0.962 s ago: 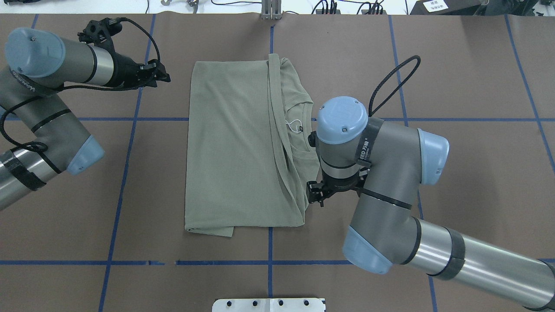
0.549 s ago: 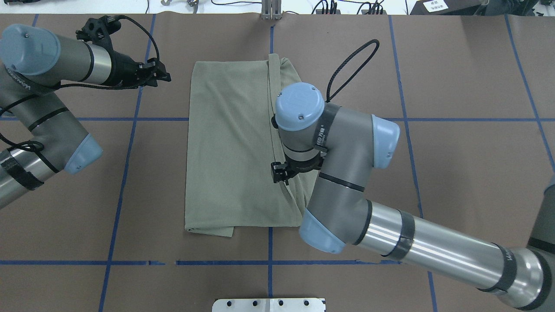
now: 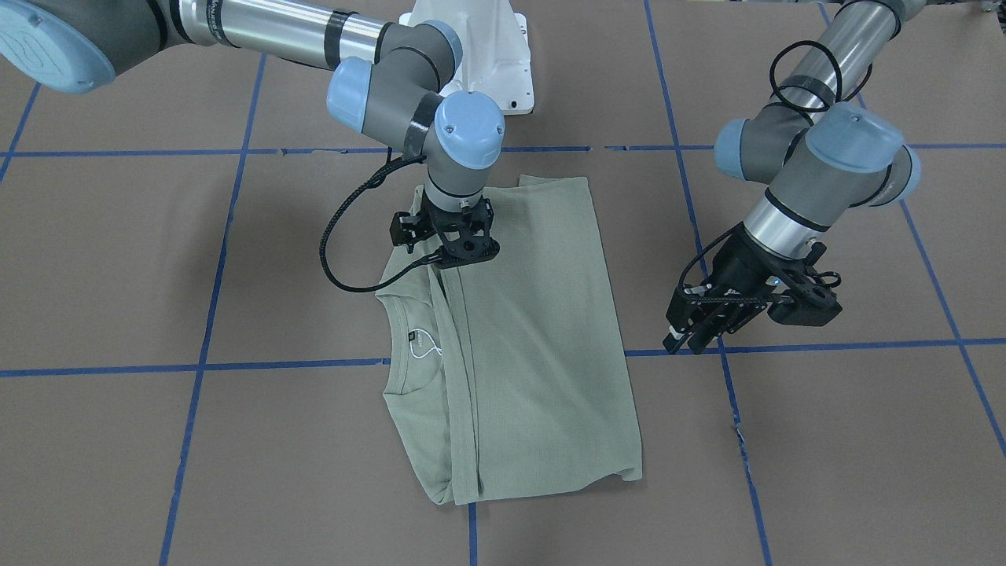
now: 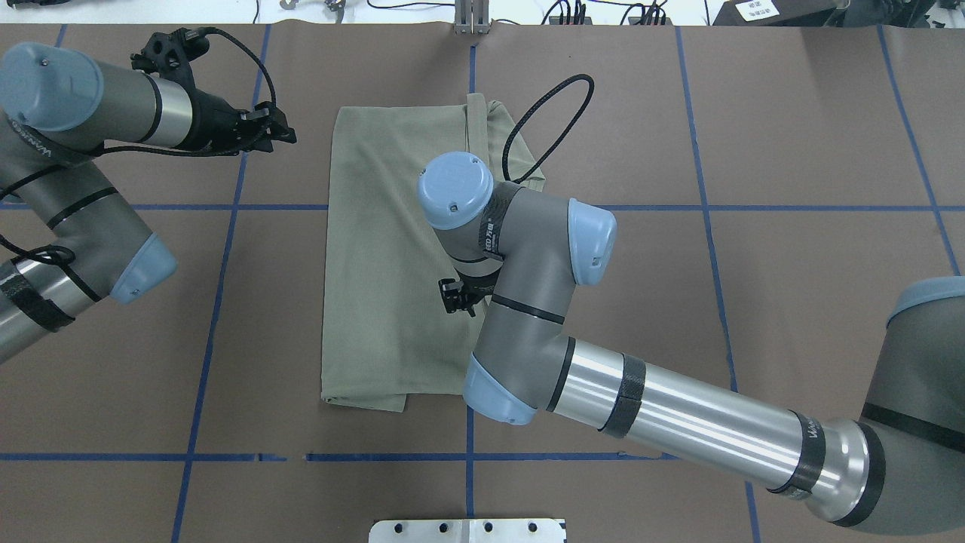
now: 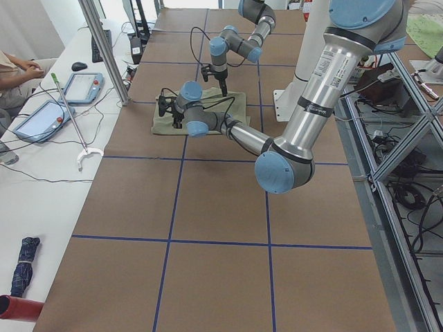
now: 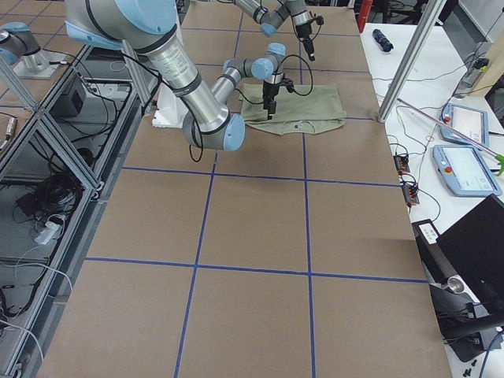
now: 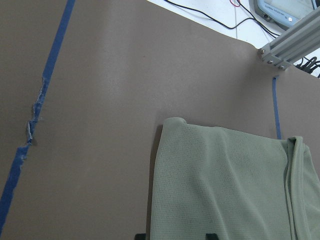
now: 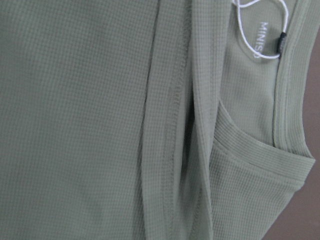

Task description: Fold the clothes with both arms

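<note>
On the brown table (image 4: 791, 317), centre square: shirt (image 4: 377, 264) lies half folded, with the collar side still showing. Right gripper (image 3: 460, 259) sits on the fold edge, jaws wide open. Left gripper (image 3: 684, 338) hovers well clear, jaws apart. Lay your fold flat, match the edges, and tuck the string tag (image 3: 425, 347) in.

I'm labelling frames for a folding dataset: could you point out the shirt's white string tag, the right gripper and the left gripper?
white string tag (image 3: 427, 348): front-facing view, on its string loop.
right gripper (image 3: 462, 255): front-facing view, midway between its fingertips.
left gripper (image 3: 685, 339): front-facing view, midway between its fingertips.
</note>
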Action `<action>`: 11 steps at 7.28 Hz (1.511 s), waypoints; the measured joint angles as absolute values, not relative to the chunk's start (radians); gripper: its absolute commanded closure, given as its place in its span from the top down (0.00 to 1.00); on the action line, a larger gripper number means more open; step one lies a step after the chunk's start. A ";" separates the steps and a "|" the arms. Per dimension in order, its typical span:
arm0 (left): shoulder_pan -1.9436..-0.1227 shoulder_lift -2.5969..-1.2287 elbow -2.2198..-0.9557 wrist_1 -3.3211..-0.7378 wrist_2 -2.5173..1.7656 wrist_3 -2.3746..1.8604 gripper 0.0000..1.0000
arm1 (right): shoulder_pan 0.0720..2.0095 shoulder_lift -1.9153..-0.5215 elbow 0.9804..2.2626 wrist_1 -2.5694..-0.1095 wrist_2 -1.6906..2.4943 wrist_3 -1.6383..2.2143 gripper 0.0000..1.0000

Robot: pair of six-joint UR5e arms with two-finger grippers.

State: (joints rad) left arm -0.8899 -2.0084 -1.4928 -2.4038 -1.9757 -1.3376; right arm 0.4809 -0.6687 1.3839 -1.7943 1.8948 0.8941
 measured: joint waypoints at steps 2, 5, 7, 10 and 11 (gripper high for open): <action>-0.890 -2.008 -1.493 -2.404 -1.976 -1.338 0.50 | 0.479 -0.672 1.362 -1.791 1.891 0.891 1.00; -0.891 -2.008 -1.493 -2.404 -1.977 -1.338 0.50 | 0.489 -0.735 1.395 -1.795 1.892 0.881 1.00; -0.891 -2.006 -1.493 -2.404 -1.977 -1.338 0.50 | 0.535 -0.868 1.522 -1.798 1.898 0.828 1.00; -0.892 -2.005 -1.500 -2.404 -1.982 -1.338 0.50 | 0.607 -0.971 1.634 -1.823 1.896 0.705 1.00; -0.893 -2.004 -1.505 -2.404 -1.988 -1.338 0.50 | 0.615 -0.881 1.555 -1.812 1.894 0.715 1.00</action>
State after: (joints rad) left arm -0.8929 -2.0044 -1.5049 -2.4037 -1.9876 -1.3383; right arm 0.6153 -0.8809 1.5551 -1.8123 1.8942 0.7149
